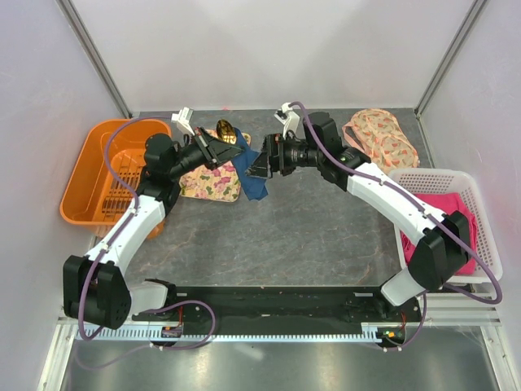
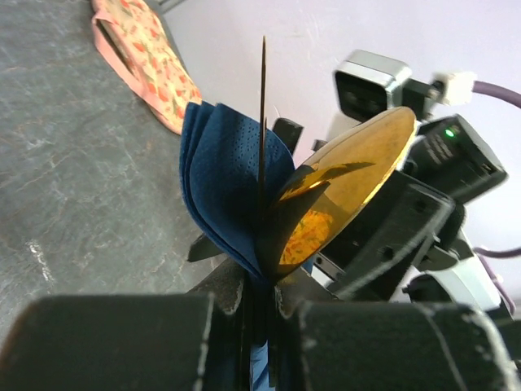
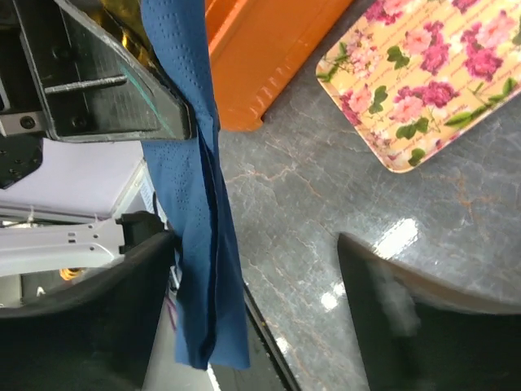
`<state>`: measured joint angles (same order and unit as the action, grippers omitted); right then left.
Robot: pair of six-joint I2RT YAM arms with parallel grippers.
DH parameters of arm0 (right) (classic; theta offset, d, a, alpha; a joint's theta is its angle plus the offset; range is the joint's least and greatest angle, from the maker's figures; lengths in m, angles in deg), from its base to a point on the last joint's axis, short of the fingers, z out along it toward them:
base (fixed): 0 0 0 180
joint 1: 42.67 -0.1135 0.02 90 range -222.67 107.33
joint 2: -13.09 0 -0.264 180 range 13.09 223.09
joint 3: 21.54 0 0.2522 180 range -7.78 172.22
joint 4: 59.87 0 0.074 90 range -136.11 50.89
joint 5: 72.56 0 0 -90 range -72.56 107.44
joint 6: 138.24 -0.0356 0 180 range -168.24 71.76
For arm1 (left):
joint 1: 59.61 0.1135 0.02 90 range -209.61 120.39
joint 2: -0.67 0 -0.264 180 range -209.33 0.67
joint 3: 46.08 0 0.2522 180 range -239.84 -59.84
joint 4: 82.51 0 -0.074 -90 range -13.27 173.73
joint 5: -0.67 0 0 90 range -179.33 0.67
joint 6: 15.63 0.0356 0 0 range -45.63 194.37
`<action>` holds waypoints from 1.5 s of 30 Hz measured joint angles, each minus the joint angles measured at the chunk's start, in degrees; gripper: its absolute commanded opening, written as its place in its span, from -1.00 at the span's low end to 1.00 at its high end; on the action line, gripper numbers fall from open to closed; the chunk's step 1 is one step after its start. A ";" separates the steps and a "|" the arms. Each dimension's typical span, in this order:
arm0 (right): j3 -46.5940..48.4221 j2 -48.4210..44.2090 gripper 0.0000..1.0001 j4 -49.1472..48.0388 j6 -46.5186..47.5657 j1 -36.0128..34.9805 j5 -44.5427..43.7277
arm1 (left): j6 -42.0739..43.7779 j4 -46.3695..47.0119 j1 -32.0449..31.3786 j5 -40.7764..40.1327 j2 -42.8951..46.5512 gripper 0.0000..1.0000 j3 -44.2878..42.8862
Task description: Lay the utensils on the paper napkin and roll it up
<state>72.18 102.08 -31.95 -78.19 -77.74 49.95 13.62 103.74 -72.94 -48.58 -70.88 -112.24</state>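
— Navy paper napkin [image 2: 224, 179] pinched off the table in tight-closed left gripper [image 2: 252, 301], gold spoon [image 2: 350, 179] tucked into its fold, near floral tray [image 1: 207, 183]. Right gripper [image 3: 252, 309] gaping, holding nothing.

— Probably best: lower, spread flat, lay spoon on top. Containers?

— Pink cloth [image 1: 452, 216] in white basket [image 1: 480, 236]; orange basket [image 1: 89, 171] contents unclear.

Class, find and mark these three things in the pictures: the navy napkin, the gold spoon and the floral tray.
navy napkin [image 2: 221, 191]: left wrist view, on its bunched folded layers.
gold spoon [image 2: 362, 167]: left wrist view, on its oval bowl.
floral tray [image 3: 440, 81]: right wrist view, on its bare patterned floor.
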 measured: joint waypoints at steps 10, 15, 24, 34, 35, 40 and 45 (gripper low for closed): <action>-3.74 -1.66 -0.94 -6.80 -1.53 0.00 6.75 | -2.19 4.39 -0.17 3.98 -1.84 -0.96 0.31; -5.60 -2.51 -1.00 -8.92 -2.78 0.76 9.33 | -3.13 6.45 -0.33 5.53 -1.84 -0.79 0.83; -9.42 -4.52 -1.00 -14.27 -7.23 1.25 10.62 | -3.69 8.50 -0.52 6.16 -0.96 0.00 1.36; -12.13 -4.83 -1.00 -22.27 -14.99 1.51 11.28 | -4.02 10.19 -2.21 5.55 0.37 0.50 3.08; -12.28 -4.85 -1.00 -22.88 -15.63 1.51 11.39 | -4.02 10.25 -2.45 5.42 0.50 0.49 3.39; -13.00 -4.96 -1.00 -26.36 -18.53 1.51 11.74 | -4.20 11.43 -3.91 4.33 0.61 0.32 4.26; -14.01 -5.03 -1.00 -28.09 -20.26 1.42 12.28 | -4.68 13.99 -4.52 3.85 0.57 0.06 4.26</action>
<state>58.17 97.06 -60.04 -98.45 -76.31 62.24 8.94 117.73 -77.46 -44.73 -70.31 -107.98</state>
